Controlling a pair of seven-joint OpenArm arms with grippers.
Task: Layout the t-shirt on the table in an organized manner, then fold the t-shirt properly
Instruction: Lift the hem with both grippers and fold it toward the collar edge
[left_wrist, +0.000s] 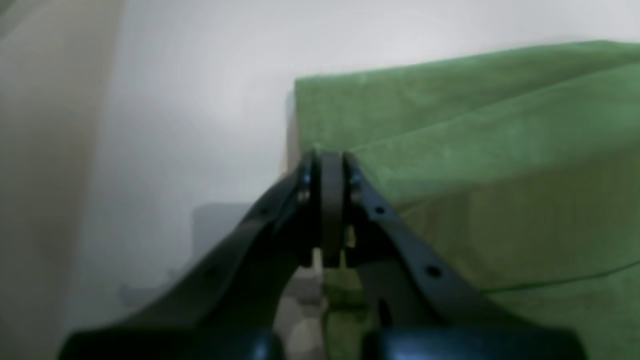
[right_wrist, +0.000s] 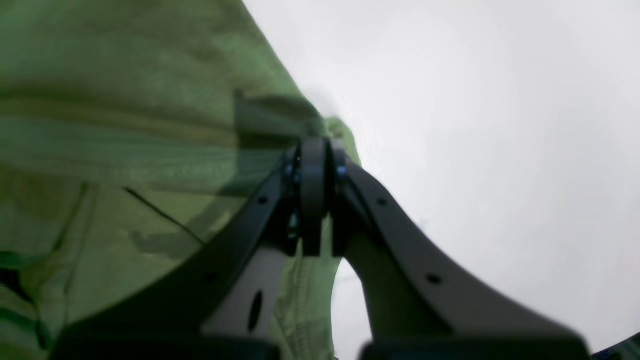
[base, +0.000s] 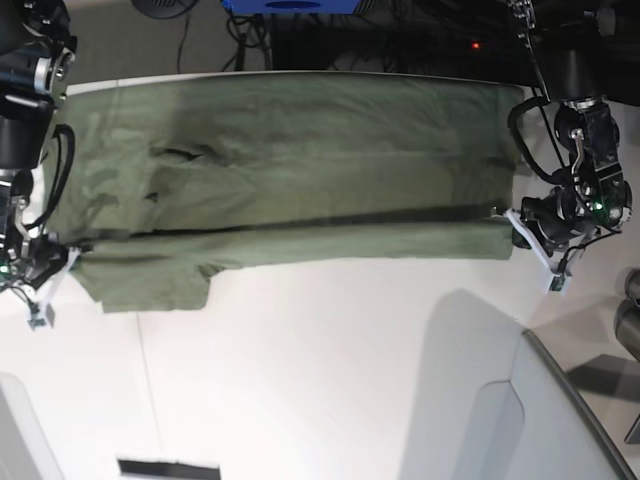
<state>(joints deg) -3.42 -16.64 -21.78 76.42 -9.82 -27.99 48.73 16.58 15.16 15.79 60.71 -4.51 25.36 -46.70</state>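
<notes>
- A plain olive-green short-sleeved cotton t-shirt (base: 280, 180) lies stretched in a long band across the far half of the large white smooth tabletop (base: 330, 370), its upper hem running close along the tabletop's far edge.
- The near long side of the shirt is turned over on itself, leaving a dark crease line along its length; one sleeve flap hangs out toward the near edge at the side of the right arm.
- The left black end effector (left_wrist: 331, 165) has its jaws pressed together at a corner of the green cloth, pinching the fabric's edge, as the left wrist view shows.
- The right black end effector (right_wrist: 314, 160) is likewise clamped tight at the shirt's edge, with folded cloth filling the side of its view.
- In the base view, both arms sit at opposite ends of the shirt, near the tabletop's side edges.
</notes>
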